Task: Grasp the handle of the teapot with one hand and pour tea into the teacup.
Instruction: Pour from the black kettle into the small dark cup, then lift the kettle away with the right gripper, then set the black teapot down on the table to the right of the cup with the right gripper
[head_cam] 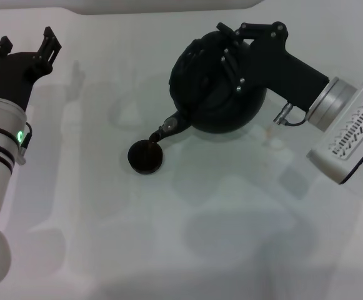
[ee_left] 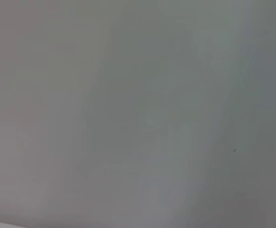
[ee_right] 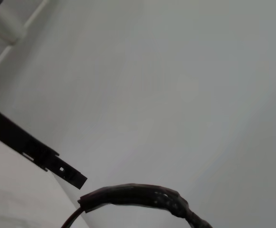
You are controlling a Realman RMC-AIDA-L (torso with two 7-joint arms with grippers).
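While the right gripper (head_cam: 222, 53) holds its jaws closed on the handle (head_cam: 207, 59), the tilted teapot (head_cam: 222, 94) points its spout down-left — directly over the teacup (head_cam: 146, 156), mid-surface; left gripper (head_cam: 25, 53) parked far left, jaws wide.

Matte-black teapot (head_cam: 222, 94) and teacup (head_cam: 146, 156), reddish-brown tea (head_cam: 154, 139), white table (head_cam: 231, 237).

The teacup (head_cam: 146, 156) sits on the table (head_cam: 231, 237), just front-left of the tilted teapot (head_cam: 222, 94).

Place: robot lab or test bench, likely.
Evidence: bare white tabletop (head_cam: 187, 250); two robot arms; no household furnishings visible.
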